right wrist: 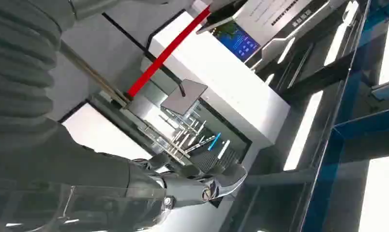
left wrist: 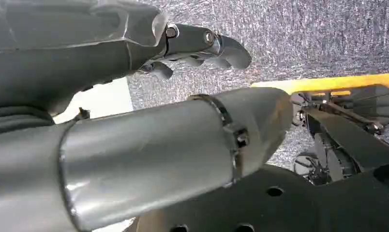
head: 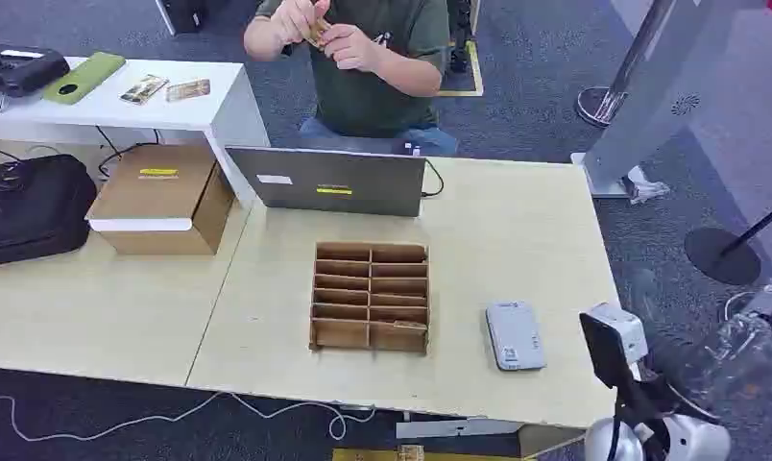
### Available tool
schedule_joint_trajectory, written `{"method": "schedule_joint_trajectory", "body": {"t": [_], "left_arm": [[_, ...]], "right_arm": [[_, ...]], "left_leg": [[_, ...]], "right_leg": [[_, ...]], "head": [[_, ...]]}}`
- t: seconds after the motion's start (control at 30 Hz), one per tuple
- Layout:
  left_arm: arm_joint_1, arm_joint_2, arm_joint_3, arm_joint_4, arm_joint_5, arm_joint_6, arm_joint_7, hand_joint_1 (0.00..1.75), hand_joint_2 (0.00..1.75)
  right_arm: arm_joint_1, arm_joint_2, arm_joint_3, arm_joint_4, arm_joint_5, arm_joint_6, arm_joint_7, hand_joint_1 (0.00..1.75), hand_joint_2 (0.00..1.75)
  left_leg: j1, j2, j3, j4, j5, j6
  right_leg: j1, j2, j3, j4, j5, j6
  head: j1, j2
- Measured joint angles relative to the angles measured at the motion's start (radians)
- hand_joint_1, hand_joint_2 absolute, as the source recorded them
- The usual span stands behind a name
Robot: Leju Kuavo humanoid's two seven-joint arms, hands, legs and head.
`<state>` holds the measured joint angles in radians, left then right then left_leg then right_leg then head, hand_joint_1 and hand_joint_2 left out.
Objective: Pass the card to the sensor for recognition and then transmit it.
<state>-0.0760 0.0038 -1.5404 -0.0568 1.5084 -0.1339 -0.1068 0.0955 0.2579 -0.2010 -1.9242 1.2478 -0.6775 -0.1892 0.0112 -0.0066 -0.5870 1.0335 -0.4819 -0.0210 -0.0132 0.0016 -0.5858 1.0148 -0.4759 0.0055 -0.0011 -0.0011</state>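
A person at the far side of the counter holds the card in both hands; thin, stiff and light, it looks best pinched by its edges. The sensor lies near-right. Left hand and right hand hold nothing, fingers loosely extended.

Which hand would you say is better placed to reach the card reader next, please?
Probably the right. In the head view the right arm rises at the table's right edge, beside the grey card reader. The left hand hangs over carpet, holding nothing.
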Motion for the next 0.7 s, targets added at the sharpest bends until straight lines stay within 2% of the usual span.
{"method": "schedule_joint_trajectory", "body": {"t": [0.53,0.7], "left_arm": [[0.003,-0.001,0.0,0.002,0.008,-0.001,-0.002,0.0,0.0],[0.002,0.0,0.0,0.002,-0.008,-0.002,-0.002,0.0,0.0]], "right_arm": [[-0.009,0.0,0.005,0.051,0.023,0.0,-0.011,0.0,1.75],[-0.063,-0.004,0.005,0.147,0.086,0.0,-0.011,0.0,1.75]], "left_leg": [[0.0,-0.001,-0.001,0.0,0.0,0.0],[0.0,-0.001,-0.001,0.0,0.0,0.0]], "right_leg": [[0.0,-0.001,0.001,0.0,0.0,0.0],[0.0,-0.001,0.002,0.001,0.0,0.0]], "head": [[0.0,0.0],[0.0,0.0]]}}
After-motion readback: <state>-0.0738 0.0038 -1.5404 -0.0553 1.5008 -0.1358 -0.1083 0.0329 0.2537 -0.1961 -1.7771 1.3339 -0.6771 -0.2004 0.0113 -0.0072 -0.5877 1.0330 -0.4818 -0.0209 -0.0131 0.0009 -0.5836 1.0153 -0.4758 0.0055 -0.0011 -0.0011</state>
